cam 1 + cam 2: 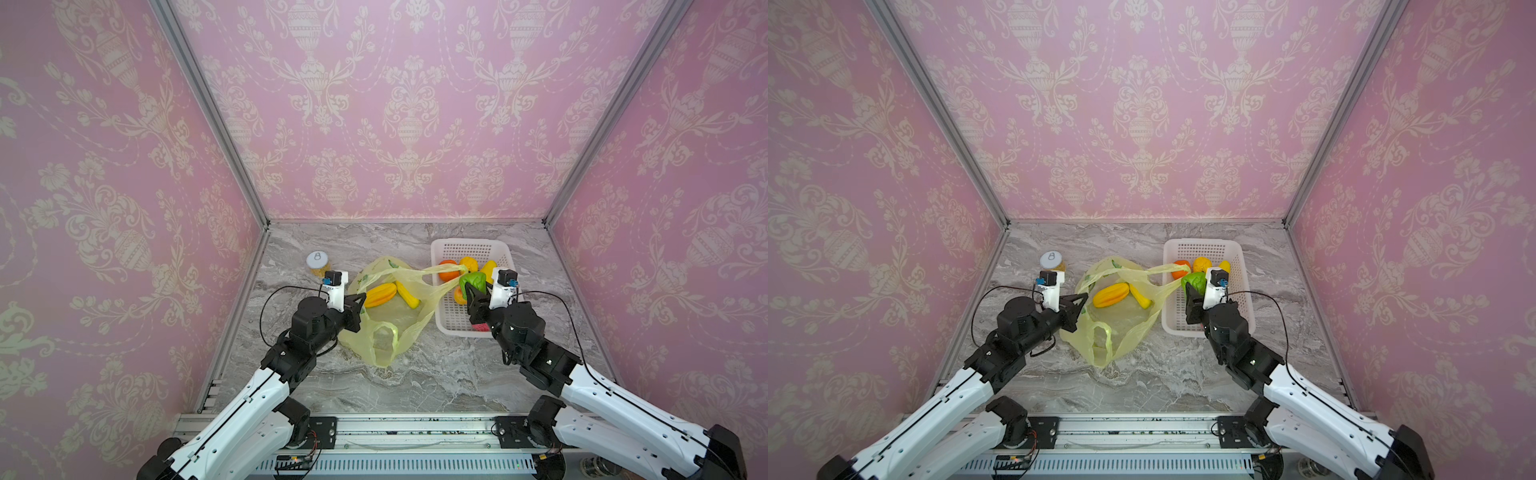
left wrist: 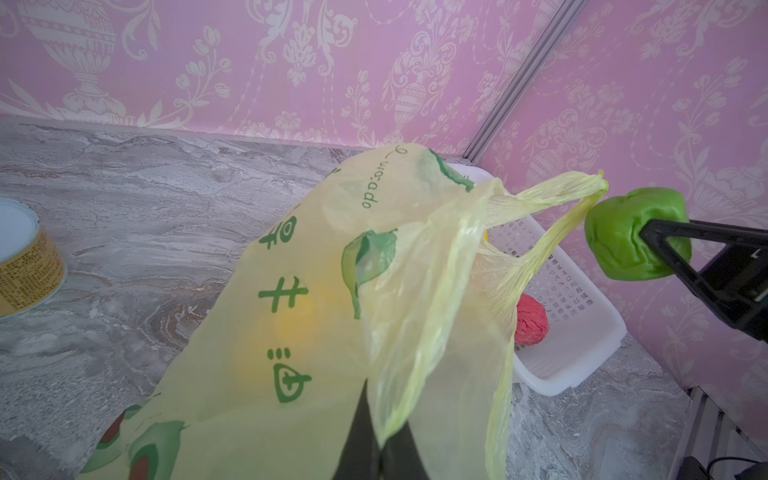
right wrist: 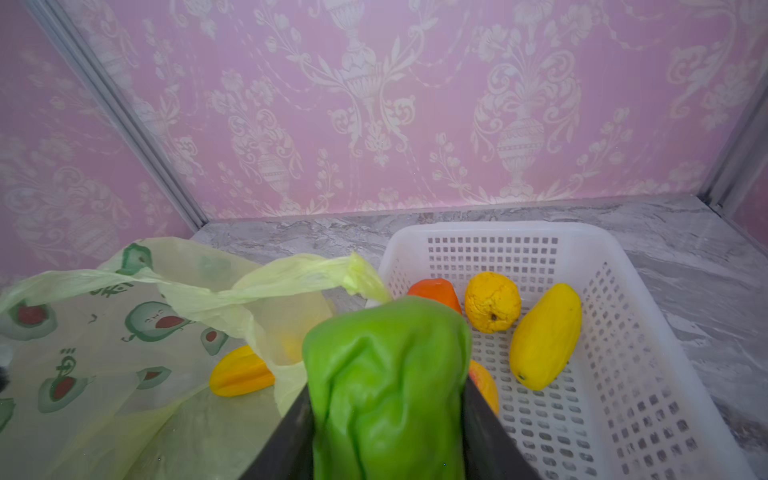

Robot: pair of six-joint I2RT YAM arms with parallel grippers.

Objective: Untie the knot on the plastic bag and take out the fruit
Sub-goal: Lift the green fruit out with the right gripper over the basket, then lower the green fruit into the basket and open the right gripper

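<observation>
Grey marble tabletop [image 1: 415, 382], pink damask walls [image 1: 395, 104]: left tool [image 2: 374, 419] pinches plastic bag [image 1: 386, 328], right tool [image 3: 387, 386] clamps green fruit [image 2: 623, 232].

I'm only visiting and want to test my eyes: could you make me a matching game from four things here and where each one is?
1. green fruit
2. star fruit
3. red knobbly fruit
4. white-lidded jar

A. in the white basket
B. inside the plastic bag
C. on the tabletop, beside the bag
D. between the right fingers

Pairs: 1-D, 2-B, 3-A, 4-C
</observation>
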